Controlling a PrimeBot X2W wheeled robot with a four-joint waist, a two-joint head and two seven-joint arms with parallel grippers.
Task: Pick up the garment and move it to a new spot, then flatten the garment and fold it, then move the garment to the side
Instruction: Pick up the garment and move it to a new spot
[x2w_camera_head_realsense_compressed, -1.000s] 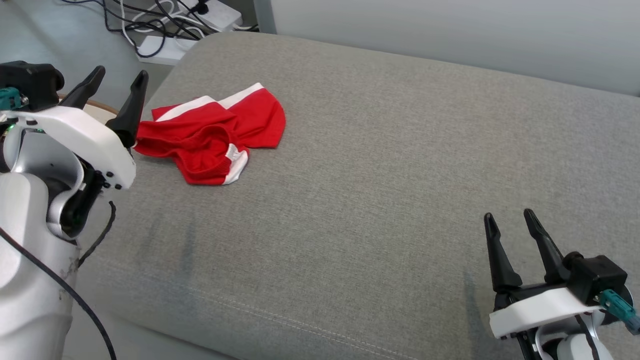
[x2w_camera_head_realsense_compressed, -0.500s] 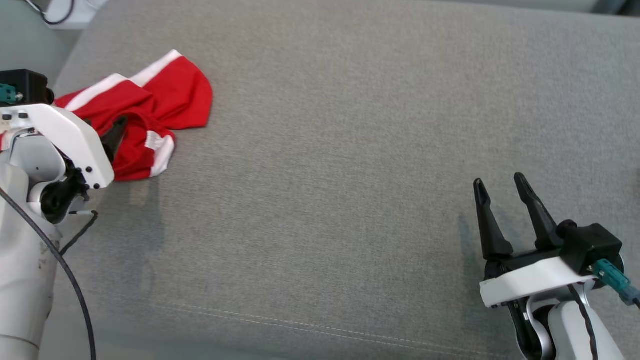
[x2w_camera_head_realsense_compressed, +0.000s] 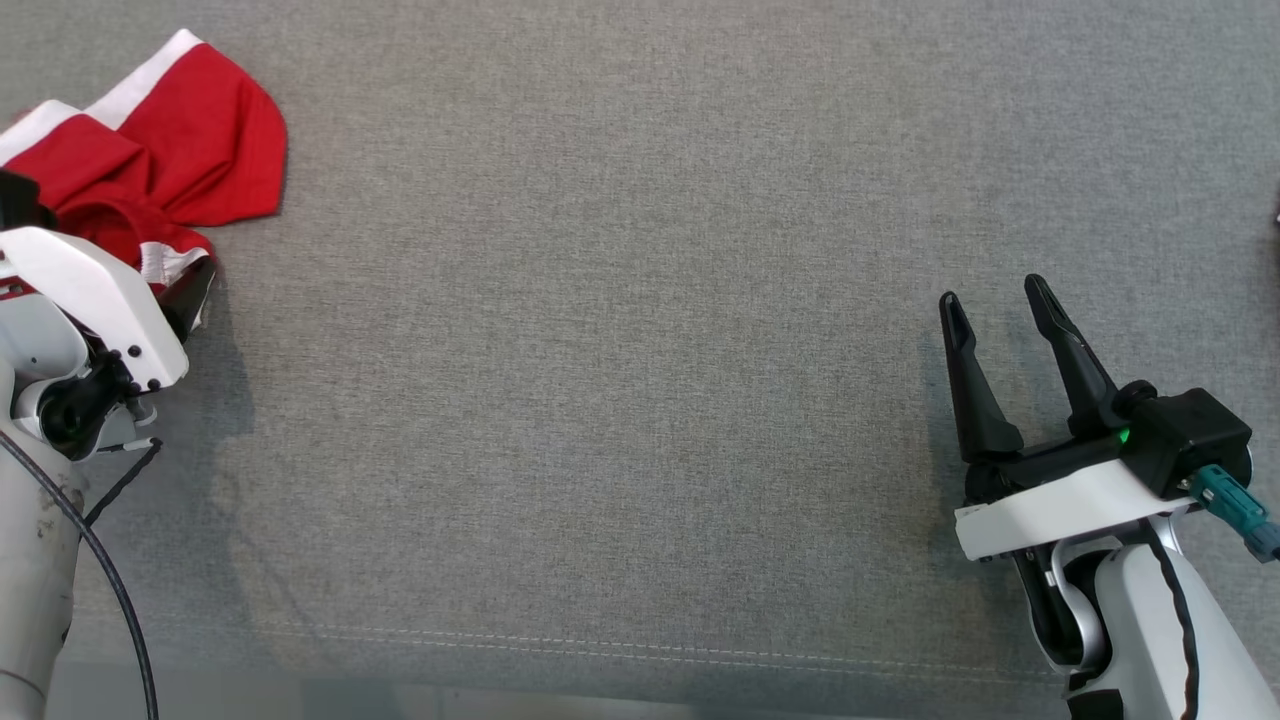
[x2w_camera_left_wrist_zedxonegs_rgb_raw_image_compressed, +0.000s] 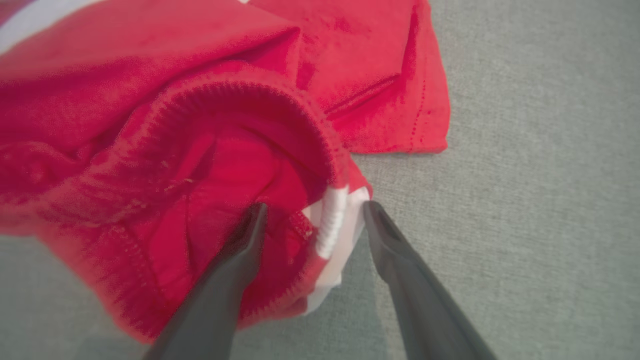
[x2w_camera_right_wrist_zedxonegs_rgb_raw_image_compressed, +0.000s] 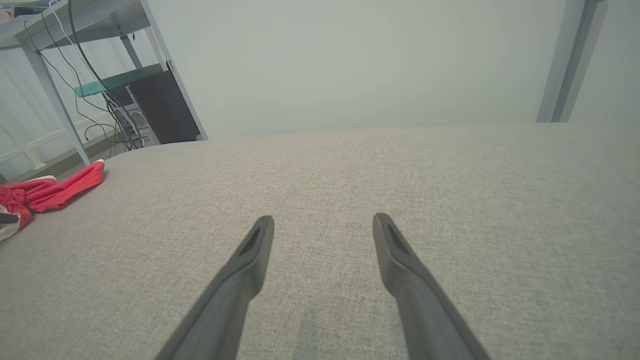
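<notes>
**Item: garment** (x2w_camera_head_realsense_compressed: 170, 140). Red shorts with white side stripes, crumpled, not yet flattened or folded. They lie at the 10 o'clock corner of the head view, partly cut off by the frame edge. The heap's long axis runs roughly 9 to 3 o'clock there, though the bunching makes this uncertain. The ribbed waistband (x2w_camera_left_wrist_zedxonegs_rgb_raw_image_compressed: 280, 95) gapes open towards the left wrist camera. A white stripe (x2w_camera_left_wrist_zedxonegs_rgb_raw_image_compressed: 332, 225) crosses it at the near edge.

**Left claw** (x2w_camera_left_wrist_zedxonegs_rgb_raw_image_compressed: 316, 206). Jaws wide, nothing held. It sits over the garment's 5 o'clock edge. One finger (x2w_camera_left_wrist_zedxonegs_rgb_raw_image_compressed: 240, 260) lies over the red cloth inside the waist opening. The other is just beside the white stripe, at the cloth's border with bare upholstery. The striped waistband lies between the two. Contact cannot be told. Judgement: this is the nearer arm, placed to close on the waistband for the first pick-up.

**Right claw** (x2w_camera_head_realsense_compressed: 992, 293). Jaws wide, empty, at 4 o'clock in the head view and well apart from the garment. The garment lies towards 10 o'clock from it.

**Cushion** (x2w_camera_head_realsense_compressed: 640, 350). Grey woven upholstery that carries the garment, with open room between the two claws. Judgement: this stretch suits the new spot. A stitched seam (x2w_camera_head_realsense_compressed: 600, 645) runs along the 6 o'clock edge.

**Beyond.** A desk with cables (x2w_camera_right_wrist_zedxonegs_rgb_raw_image_compressed: 100, 100) at 10 o'clock in the right wrist view.
</notes>
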